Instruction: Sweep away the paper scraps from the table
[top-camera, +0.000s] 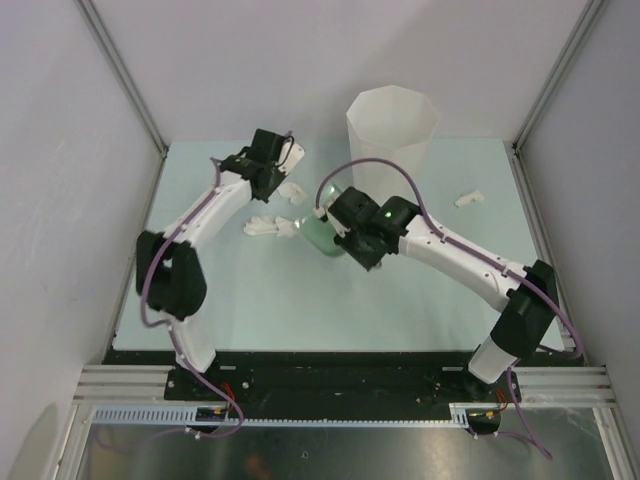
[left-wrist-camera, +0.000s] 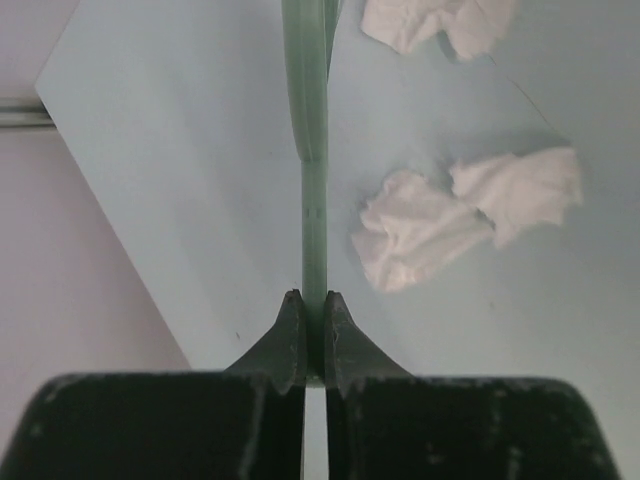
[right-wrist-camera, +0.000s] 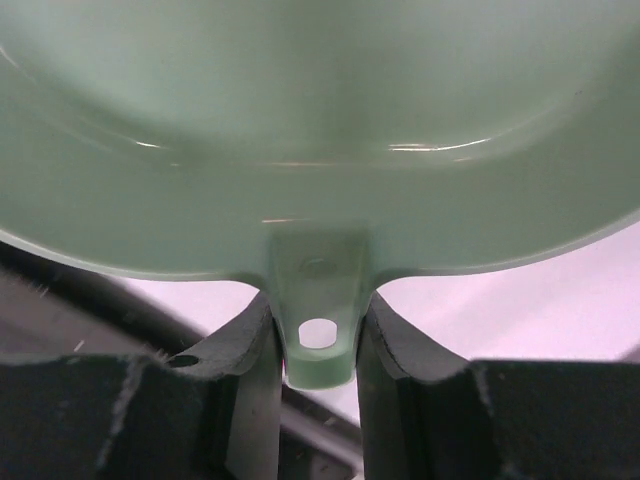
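Several white paper scraps lie on the pale green table (top-camera: 250, 310): one wad (top-camera: 268, 228) left of centre, one (top-camera: 292, 190) by my left gripper, one (top-camera: 470, 198) far right. My left gripper (top-camera: 272, 170) is shut on a thin green sweeper blade (left-wrist-camera: 314, 180) seen edge-on; in the left wrist view (left-wrist-camera: 314, 300) two wads (left-wrist-camera: 440, 225) (left-wrist-camera: 440, 22) lie right of the blade. My right gripper (top-camera: 345, 238) is shut on the handle tab (right-wrist-camera: 318, 335) of a green dustpan (top-camera: 318, 235), whose body (right-wrist-camera: 320, 130) fills the right wrist view. The dustpan sits just right of the centre wad.
A tall white faceted bin (top-camera: 392, 125) stands at the back centre, just behind the right gripper. Grey walls and metal rails (top-camera: 545, 100) enclose the table on three sides.
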